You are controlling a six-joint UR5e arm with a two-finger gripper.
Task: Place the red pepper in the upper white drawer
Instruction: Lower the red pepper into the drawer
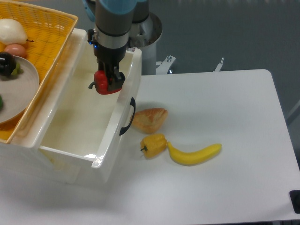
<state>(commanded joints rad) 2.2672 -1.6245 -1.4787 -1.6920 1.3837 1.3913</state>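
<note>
The red pepper (103,83) is glossy and bright red, with its dark stem pointing left. My gripper (108,80) is shut on it and holds it in the air over the open upper white drawer (79,123), just inside the drawer's right wall and near its back. The drawer is pulled out toward the right, its curved black handle (127,116) on the right-hand wall. The white floor of the drawer shows bare below the pepper.
A yellow wicker basket (44,47) with a grey plate and several foods sits left of the drawer. On the white table (225,122) lie a croissant (149,119), a yellow pepper (153,144) and a banana (194,154).
</note>
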